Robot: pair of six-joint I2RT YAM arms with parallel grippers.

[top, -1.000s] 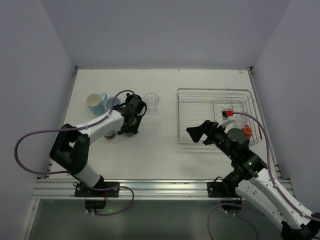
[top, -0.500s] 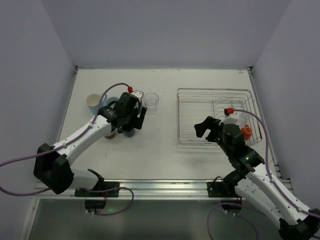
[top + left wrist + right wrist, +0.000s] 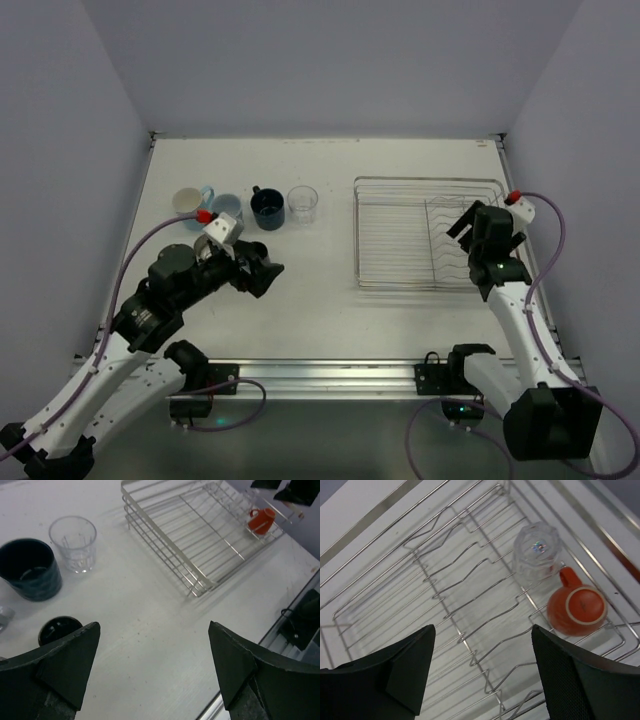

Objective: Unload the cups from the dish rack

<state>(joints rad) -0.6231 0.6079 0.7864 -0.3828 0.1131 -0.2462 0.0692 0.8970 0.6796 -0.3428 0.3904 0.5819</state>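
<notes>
On the table stand a cream mug [image 3: 188, 203], a light blue cup [image 3: 228, 207], a dark navy cup [image 3: 267, 208] [image 3: 30, 570] and a clear tumbler [image 3: 302, 203] [image 3: 74, 544] in a row. My left gripper [image 3: 265, 278] [image 3: 155, 670] hangs open over bare table in front of them, holding nothing. The dish rack [image 3: 400, 235] [image 3: 200, 540] [image 3: 460, 595] holds an orange cup [image 3: 575, 609] [image 3: 261, 520] on its side and an upturned clear glass [image 3: 536, 552]. My right gripper [image 3: 470, 228] [image 3: 482, 630] is open above the rack's divider prongs, left of both.
A small dark round cup [image 3: 59, 629] stands by my left finger, under the left arm in the top view. The right arm covers the rack's right end in the top view. The table's metal front rail [image 3: 320, 375] runs along the near edge.
The left gripper opened, left the navy cup standing in the row and rose well above the table. The right arm swung from the rack's front-left to over its right end.
</notes>
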